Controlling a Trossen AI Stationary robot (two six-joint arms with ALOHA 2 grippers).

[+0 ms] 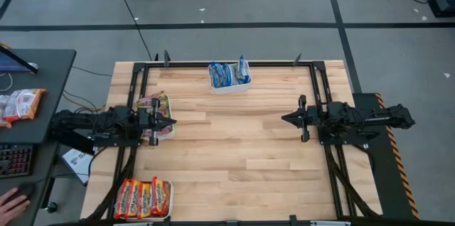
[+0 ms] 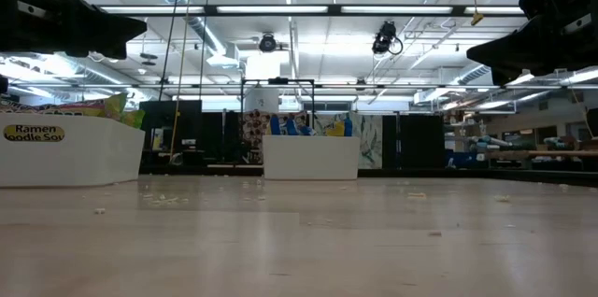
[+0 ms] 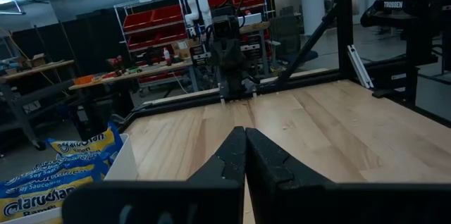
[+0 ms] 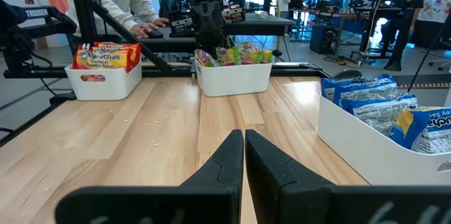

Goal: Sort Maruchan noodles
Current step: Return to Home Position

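Crinkly Maruchan noodles [image 1: 226,74] grouped by colour in white bins [image 1: 231,88]: blue-white at top centre, green-yellow at mid left, orange-red at lower left. Left gripper [image 1: 170,121] pinched closed on nothing, over the mid-left bin; right gripper [image 1: 286,118] likewise, at mid right.

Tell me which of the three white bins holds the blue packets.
The bin at the top middle of the high view: its packets are blue-white. The mid-left bin holds green-yellow packets, the bottom-left bin orange-red packets.
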